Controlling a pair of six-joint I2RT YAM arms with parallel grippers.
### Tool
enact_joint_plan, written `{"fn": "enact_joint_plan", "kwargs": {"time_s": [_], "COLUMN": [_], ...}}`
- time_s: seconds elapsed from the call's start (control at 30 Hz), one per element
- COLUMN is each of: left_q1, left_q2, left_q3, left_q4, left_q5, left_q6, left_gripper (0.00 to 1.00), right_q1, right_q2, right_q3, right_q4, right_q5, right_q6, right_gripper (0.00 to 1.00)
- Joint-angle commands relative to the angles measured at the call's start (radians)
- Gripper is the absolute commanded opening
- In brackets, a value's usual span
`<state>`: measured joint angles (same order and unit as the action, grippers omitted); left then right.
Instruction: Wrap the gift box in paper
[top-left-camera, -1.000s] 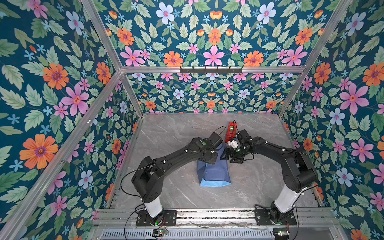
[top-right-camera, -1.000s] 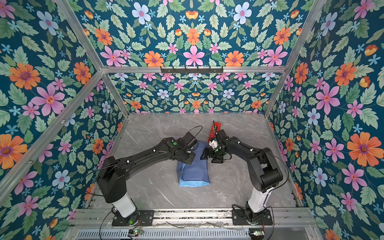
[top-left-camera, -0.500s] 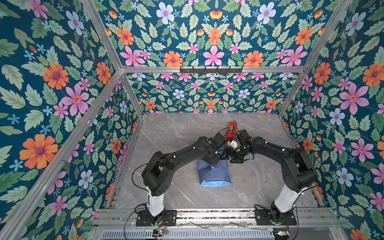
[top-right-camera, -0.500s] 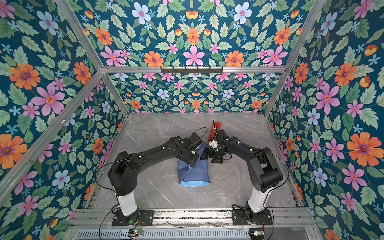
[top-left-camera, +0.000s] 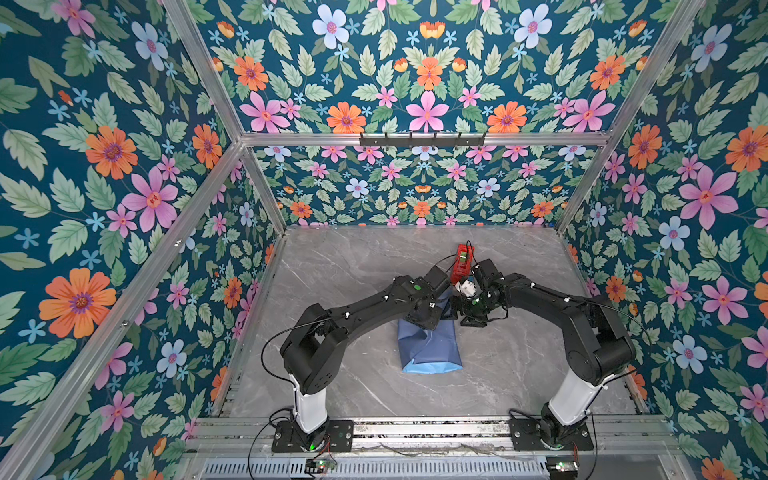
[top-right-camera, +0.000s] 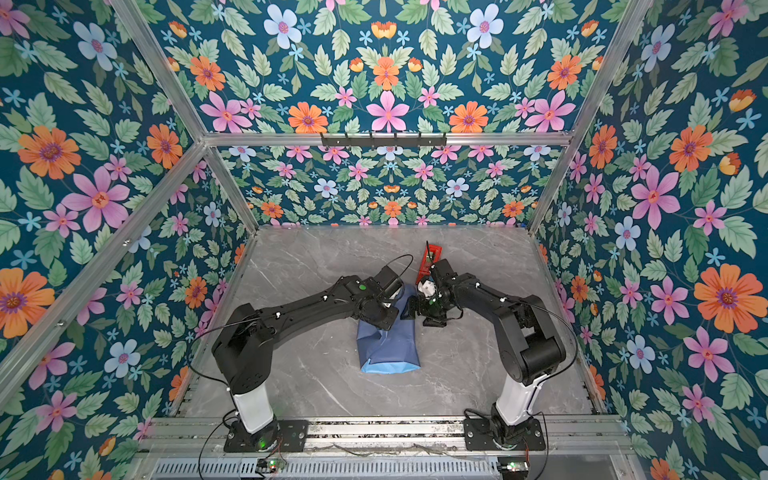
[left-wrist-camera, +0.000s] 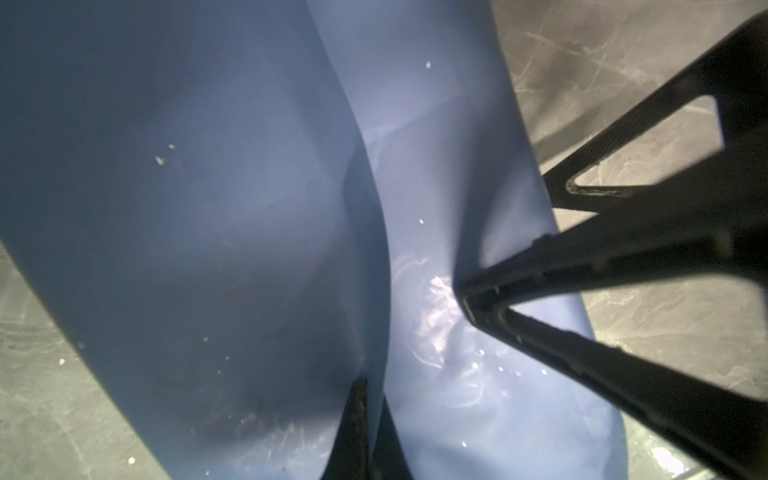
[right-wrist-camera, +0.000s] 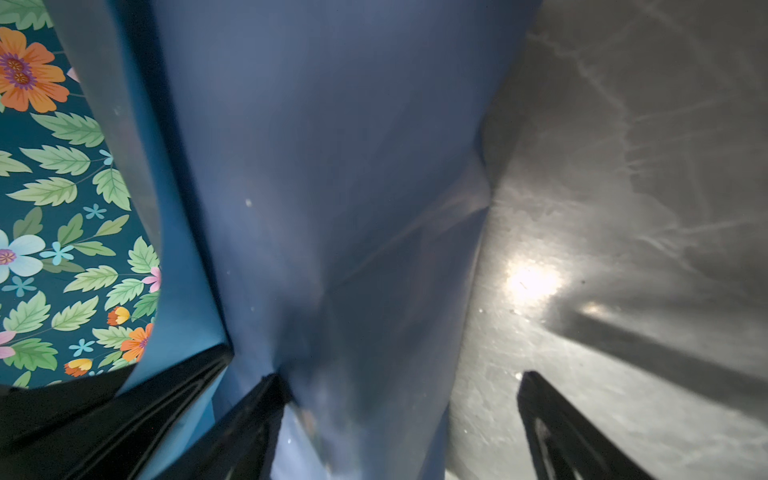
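Slate-blue paper (top-left-camera: 430, 349) lies bundled mid-tabletop (top-left-camera: 340, 270), with both my end effectors at its far end.
My left end effector (left-wrist-camera: 360, 399) is clenched on a raised fold of the paper, pinched thin between the fingertips. The sheet sits humped on grey marble, its lighter sky-blue face showing along the near edge. My right end effector (right-wrist-camera: 399, 376) is spread wide, one finger against the paper's side, the other over bare tabletop. Just behind stands a red tape dispenser (top-left-camera: 462, 259).

Paper (top-left-camera: 430, 347) — slate-blue, with a sky-blue strip along its near edge. Tape dispenser (top-left-camera: 462, 259) red. Table (top-left-camera: 353, 266) grey marble, white-veined. Walls (top-left-camera: 124, 232) teal — orange, pink and pale-blue flowers, green leaves. Arms (top-left-camera: 365, 305) black, white base columns.
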<state>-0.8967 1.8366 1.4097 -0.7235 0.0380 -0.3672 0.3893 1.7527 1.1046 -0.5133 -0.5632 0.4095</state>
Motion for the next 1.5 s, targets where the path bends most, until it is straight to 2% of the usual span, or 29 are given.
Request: {"fn": "enact_joint_plan", "kwargs": {"time_s": [0.0, 0.27, 0.47, 0.8, 1.13, 1.47], "left_q1": [0.002, 0.007, 0.008, 0.004, -0.004, -0.004], "left_q2": [0.009, -0.005, -0.002, -0.027, 0.002, 0.012], "left_q3": [-0.031, -0.069, -0.067, -0.012, 0.032, 0.026], "left_q4": [-0.012, -0.006, 0.001, 0.023, 0.072, 0.153], "left_q5": [0.009, 0.003, 0.011, 0.046, 0.103, 0.103], "left_q6": [-0.009, -0.009, -0.01, -0.034, -0.066, -0.113], "left_gripper": [0.0, 0.0, 0.0, 0.0, 0.0, 0.0], "right_q1": [-0.001, -0.02, -0.024, -0.024, -0.024, -0.021], "right_q2": [-0.013, -0.086, -0.068, -0.048, -0.043, -0.043], "right_q3": [0.001, -0.043, -0.064, -0.095, -0.114, -0.123], "right_q4": [-0.058, 0.029, 0.027, 0.0, 0.014, 0.024], "right_q5": [0.093, -0.037, -0.029, 0.063, 0.065, 0.062], "right_q6": [0.005, 0.076, 0.065, 0.03, 0.035, 0.043], "right_gripper": [0.88, 0.9, 0.89, 0.88, 0.87, 0.87]}}
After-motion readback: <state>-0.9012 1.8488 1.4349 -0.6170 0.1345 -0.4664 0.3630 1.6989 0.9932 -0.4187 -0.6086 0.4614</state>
